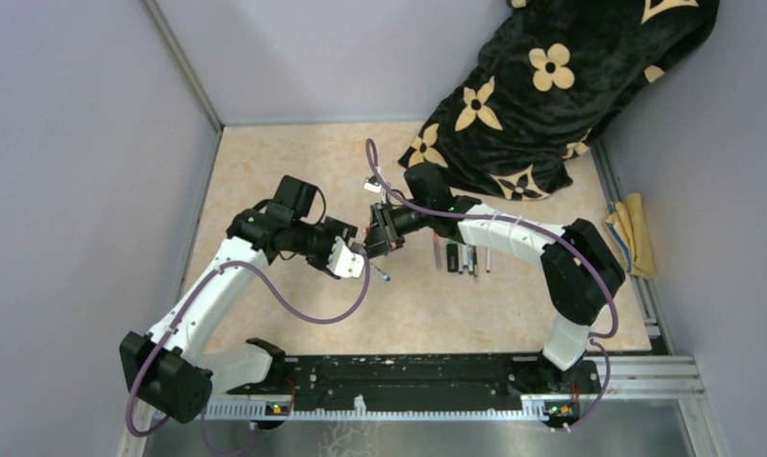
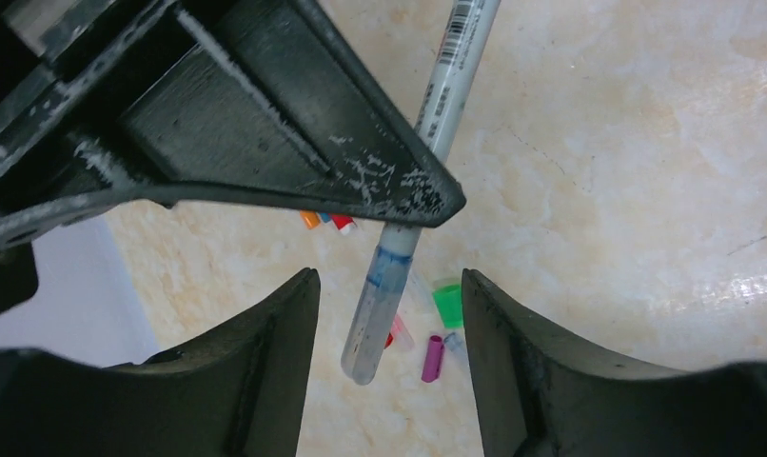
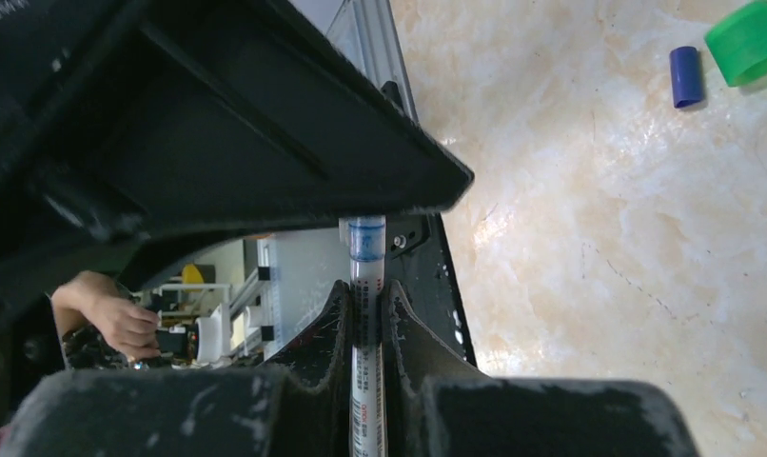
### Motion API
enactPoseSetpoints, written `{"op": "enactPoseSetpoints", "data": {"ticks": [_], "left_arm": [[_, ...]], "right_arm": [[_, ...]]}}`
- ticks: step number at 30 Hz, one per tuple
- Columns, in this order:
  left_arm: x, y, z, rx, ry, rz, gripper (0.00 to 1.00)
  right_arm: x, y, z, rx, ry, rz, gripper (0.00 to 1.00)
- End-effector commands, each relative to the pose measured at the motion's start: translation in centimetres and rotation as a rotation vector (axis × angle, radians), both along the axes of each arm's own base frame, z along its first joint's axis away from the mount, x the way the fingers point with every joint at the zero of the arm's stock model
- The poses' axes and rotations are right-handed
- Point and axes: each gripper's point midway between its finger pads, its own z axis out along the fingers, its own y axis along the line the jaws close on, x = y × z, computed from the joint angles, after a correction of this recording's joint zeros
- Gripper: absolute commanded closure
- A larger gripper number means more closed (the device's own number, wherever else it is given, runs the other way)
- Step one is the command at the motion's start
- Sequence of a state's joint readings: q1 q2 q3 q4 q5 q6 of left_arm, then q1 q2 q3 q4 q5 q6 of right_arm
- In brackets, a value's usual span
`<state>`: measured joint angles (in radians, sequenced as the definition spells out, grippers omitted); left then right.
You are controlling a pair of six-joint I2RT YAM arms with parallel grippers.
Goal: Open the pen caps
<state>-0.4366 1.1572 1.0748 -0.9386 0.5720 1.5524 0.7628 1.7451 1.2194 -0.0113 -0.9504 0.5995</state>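
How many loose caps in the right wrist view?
2: a stubby green plastic cap top right, a small blue plastic cap left of it. More may be hidden.

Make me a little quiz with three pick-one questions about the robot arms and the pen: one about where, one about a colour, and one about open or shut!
1. Where is the free end of the pen?
A) on the flowered blanket
B) between the open jaws of the left gripper
C) on the metal rail

2. What colour is the widest loose cap on the table?
A) green
B) yellow
C) white

3. What is the right gripper doing?
A) hanging open over nothing
B) pinching a loose cap
C) shut on the pen

Answers:
1 B, the left wrist view shows the pen's end with a gap on each side.
2 A, it is bright green and lies beside a small blue cap.
3 C, it squeezes the barrel from both sides.
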Motion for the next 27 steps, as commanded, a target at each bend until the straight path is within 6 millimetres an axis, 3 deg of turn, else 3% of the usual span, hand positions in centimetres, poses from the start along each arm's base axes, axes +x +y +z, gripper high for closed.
{"op": "enactPoseSetpoints", "data": {"ticks": [1, 5, 8, 10, 15, 21, 27], "left_arm": [[-0.6, 0.0, -1.2, 0.062, -0.024, -0.049, 0.41], [-0.4, 0.2, -1.5, 0.089, -0.043, -0.051, 0.60], [0.2, 0.9, -2.3, 0.130, -0.075, -0.031, 0.90], [0.3, 1.1, -2.7, 0.139, -0.087, -0.016, 1.00], [0.3, 2.2, -4.3, 0.174, -0.062, 0.048, 1.00], [2.4, 5.6, -7.0, 0.326, -0.039, 0.183, 1.00], [5.5, 7.8, -7.3, 0.338, -0.060, 0.250, 1.00]], "right_arm": [[0.1, 1.4, 2.3, 0.072, -0.028, 0.048, 1.00], [0.3, 1.7, 1.7, 0.059, -0.016, 0.048, 1.00], [0.3, 1.6, 1.2, 0.043, -0.010, 0.047, 1.00], [0.3, 1.6, 0.8, 0.035, -0.012, 0.047, 1.00], [-0.9, 0.3, -1.4, -0.017, 0.028, 0.050, 1.00], [-2.9, -2.3, -4.0, -0.101, 0.028, 0.054, 1.00], [-4.0, -5.1, -5.6, -0.192, 0.007, 0.025, 1.00]]}}
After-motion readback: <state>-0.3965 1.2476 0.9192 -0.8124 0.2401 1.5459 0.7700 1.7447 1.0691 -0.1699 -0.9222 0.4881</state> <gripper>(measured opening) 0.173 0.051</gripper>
